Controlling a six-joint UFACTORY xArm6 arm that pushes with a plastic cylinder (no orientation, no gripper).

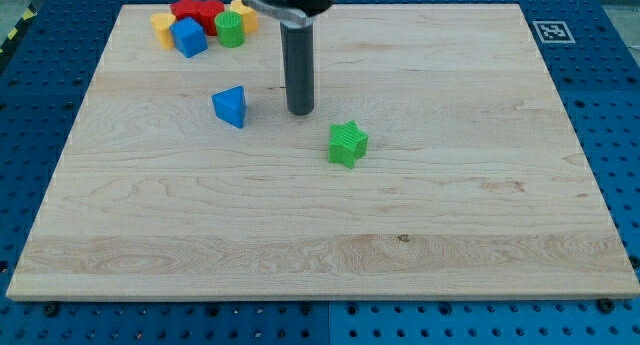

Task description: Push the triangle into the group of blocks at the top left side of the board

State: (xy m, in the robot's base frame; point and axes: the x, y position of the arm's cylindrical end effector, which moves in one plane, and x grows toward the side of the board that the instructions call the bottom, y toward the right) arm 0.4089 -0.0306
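You have my tip (301,112) on the worktop (450,215), between the blue triangle (230,106) at its left and the green star (348,143) at its lower right, touching neither. There is no end effector to release or clench, only the rod. The triangle lies apart from the group at the top left: yellow block (162,28), blue block (188,36), red block (197,10), green cylinder (230,29).

A single camera looks down at an angle from beyond the view's bottom edge, facing the view's top. It frames the whole counter (480,215) at moderate range. No second view is provided.
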